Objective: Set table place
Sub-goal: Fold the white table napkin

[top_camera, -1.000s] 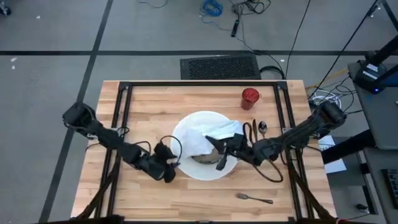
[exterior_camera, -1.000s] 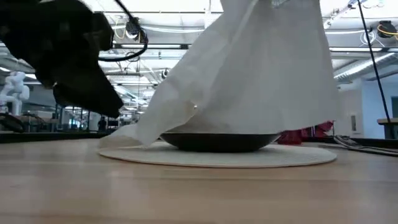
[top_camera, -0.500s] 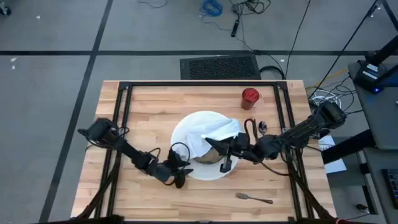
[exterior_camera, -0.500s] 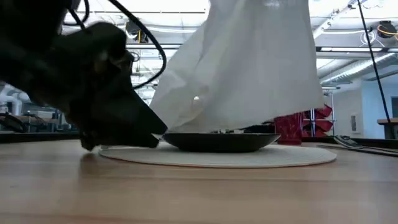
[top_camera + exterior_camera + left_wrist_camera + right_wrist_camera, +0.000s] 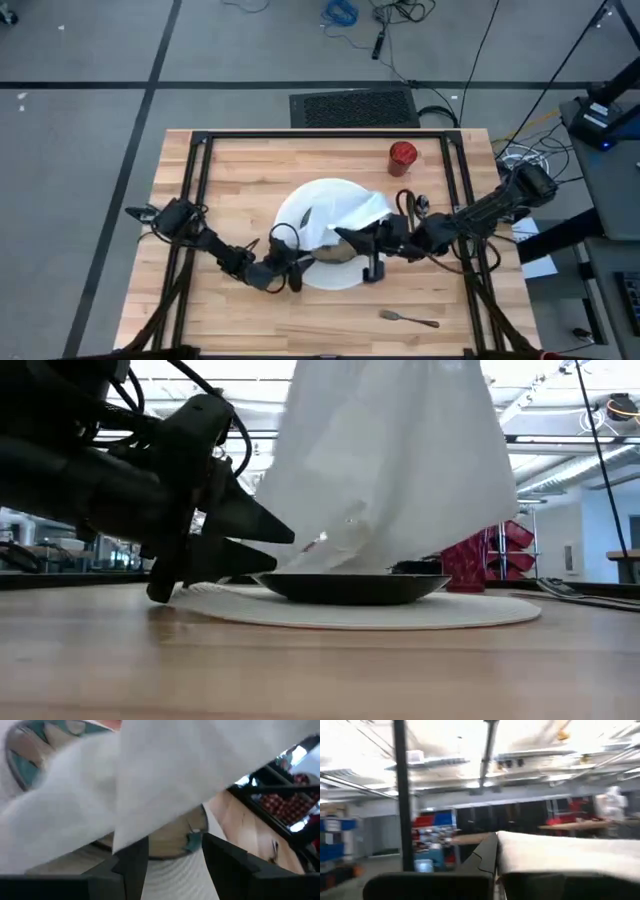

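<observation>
Napkin [image 5: 345,215] drapes over bowl [image 5: 352,587] on plate [image 5: 300,210]; cup [image 5: 402,155] probably behind.

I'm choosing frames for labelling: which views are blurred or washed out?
High view: sharp and evenly lit. Low view: the napkin glows against bright ceiling lights and the left gripper is a dark silhouette. Left wrist view: napkin smeared, too close. Right wrist view: room soft with motion blur, ceiling overexposed.

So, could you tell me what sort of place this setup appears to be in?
Probably a robotics lab or workshop: loose cables lie on the grey floor behind the table, and the low view shows a large hall with ceiling strip lights.
</observation>
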Available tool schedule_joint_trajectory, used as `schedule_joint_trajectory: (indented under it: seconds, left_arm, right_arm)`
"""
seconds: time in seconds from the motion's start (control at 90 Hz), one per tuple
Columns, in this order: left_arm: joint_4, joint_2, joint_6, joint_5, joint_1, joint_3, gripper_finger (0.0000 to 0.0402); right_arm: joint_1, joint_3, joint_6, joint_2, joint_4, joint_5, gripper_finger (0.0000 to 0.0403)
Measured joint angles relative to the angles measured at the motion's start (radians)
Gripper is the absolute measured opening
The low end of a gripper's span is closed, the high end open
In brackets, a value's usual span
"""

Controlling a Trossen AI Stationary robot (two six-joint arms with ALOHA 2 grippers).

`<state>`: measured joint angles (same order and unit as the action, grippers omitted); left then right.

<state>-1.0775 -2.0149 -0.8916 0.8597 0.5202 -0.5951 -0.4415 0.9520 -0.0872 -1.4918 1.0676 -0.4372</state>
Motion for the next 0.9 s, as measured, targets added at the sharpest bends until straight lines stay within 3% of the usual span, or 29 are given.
schedule_joint_trajectory:
  seconds: [0.367,0.533,0.711,0.9]
  left_arm:
    - [-0.063,0.004,-0.042,-0.048,-0.07,0.001,0.0171]
    - [-0.062,0.067,0.0,-0.044,-0.079,0.039,0.0171]
    - [-0.068,0.235,0.188,0.018,-0.058,0.092,0.0171]
    - [-0.062,0.473,0.515,0.216,-0.03,0.167,0.0171]
  right_arm:
    - [-0.026,0.0,0.018,0.0,0.011,0.084,0.0]
    - [-0.056,0.0,0.016,0.0,0.007,0.101,0.0]
    - [-0.087,0.0,0.015,0.0,-0.03,0.101,0.0]
    - [-0.112,0.0,0.021,0.0,-0.119,0.1,0.0]
